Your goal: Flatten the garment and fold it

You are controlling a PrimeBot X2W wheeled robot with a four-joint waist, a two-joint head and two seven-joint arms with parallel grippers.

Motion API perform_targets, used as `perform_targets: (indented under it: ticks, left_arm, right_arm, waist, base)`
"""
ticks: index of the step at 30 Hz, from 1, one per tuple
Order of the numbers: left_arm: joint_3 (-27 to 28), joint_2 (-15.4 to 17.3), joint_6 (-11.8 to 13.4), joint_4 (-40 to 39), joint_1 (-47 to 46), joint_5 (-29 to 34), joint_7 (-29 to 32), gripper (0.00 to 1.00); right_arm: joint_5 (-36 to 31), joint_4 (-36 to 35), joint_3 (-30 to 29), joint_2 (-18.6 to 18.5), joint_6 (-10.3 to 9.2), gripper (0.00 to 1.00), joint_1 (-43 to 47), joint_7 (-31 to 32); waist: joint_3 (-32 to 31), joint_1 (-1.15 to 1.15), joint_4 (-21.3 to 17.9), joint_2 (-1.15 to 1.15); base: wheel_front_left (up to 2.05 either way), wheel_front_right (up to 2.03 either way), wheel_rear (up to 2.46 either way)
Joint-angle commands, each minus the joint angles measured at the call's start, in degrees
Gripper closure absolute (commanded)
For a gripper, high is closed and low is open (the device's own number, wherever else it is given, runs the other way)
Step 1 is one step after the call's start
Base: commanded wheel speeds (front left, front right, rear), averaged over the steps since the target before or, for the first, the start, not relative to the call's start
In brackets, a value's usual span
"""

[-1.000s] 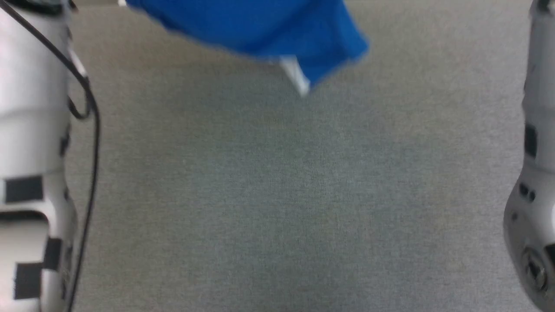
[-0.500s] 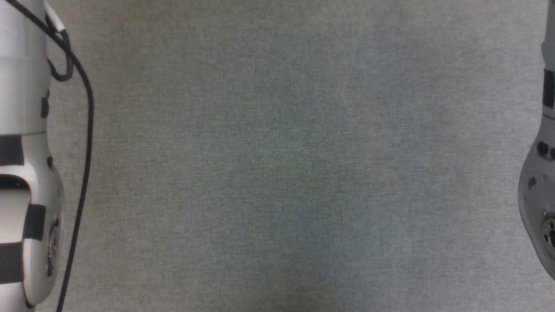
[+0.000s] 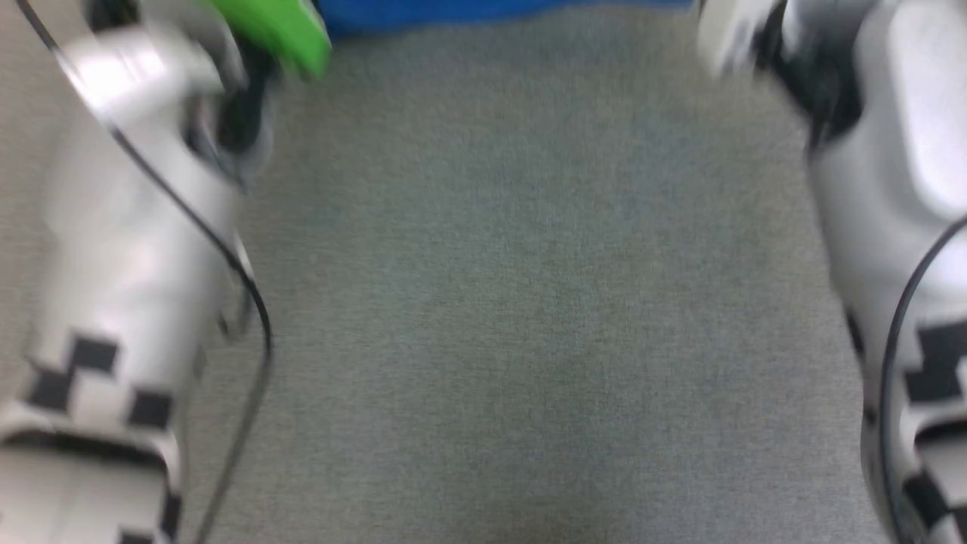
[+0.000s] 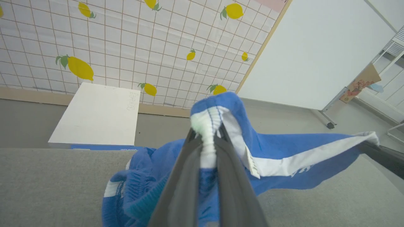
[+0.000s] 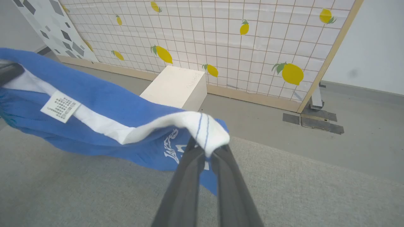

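Note:
The garment is blue shorts with a white side stripe, held stretched in the air above the grey table between both grippers. My left gripper is shut on a bunched white-striped edge. My right gripper is shut on the other white-striped end. A small white tag and white lettering show on the cloth. In the blurred head view a blue strip of the garment lies along the top edge, with my pale left forearm and right forearm at the two sides.
The grey cloth-covered table spreads below the garment. Beyond its far edge a white box stands on the floor before a lemon-print tiled wall. A white panel on wheels stands further to the side.
The head view has shifted, so the camera moved. Both forearms now reach further into it, and the garment, out of that view half a second ago, shows again at the top edge.

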Motion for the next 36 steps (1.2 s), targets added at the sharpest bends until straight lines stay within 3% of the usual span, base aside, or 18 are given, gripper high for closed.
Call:
perform_targets:
  ticks: [1, 10, 19, 29, 36]
  left_arm:
    - [-1.27, 0.42, -0.40, -1.08, 3.58, -1.35, -0.89, 1.00]
    - [-8.57, 1.84, -0.41, -11.90, 32.16, -12.01, -7.86, 1.00]
    - [-12.39, 3.41, 0.37, -16.00, 46.99, -14.79, -5.84, 1.00]
    - [-13.18, 6.17, 4.16, -21.93, 56.87, -19.02, -1.30, 1.00]
    - [-10.26, 6.04, 5.53, -25.59, 55.62, -20.50, -2.71, 1.00]
  right_arm:
    - [1.63, -1.03, 0.90, -0.77, -0.08, 1.00, 3.26, -0.23]
    - [14.45, -12.88, 4.16, -5.61, -0.08, 1.00, 32.63, 1.12]
    - [18.67, -23.02, 0.27, -6.03, -0.08, 1.00, 53.12, 8.71]
    - [18.91, -34.50, -4.23, -4.34, -0.08, 1.00, 65.17, 21.00]
    - [17.30, -38.25, -6.73, -2.98, -0.08, 1.00, 62.44, 22.74]
  waist:
    - [-6.62, 0.00, 1.32, 0.00]
    - [-19.36, 0.00, 1.56, 0.00]
    - [-23.35, 0.00, 1.72, 0.00]
    - [-24.48, 0.00, 1.43, 0.00]
    - [-23.83, 0.00, 1.58, 0.00]
  base:
    - [0.00, 0.00, 0.00]
    - [0.00, 0.00, 0.00]
    - [0.00, 0.00, 0.00]
    - [0.00, 0.00, 0.00]
    - [0.00, 0.00, 0.00]
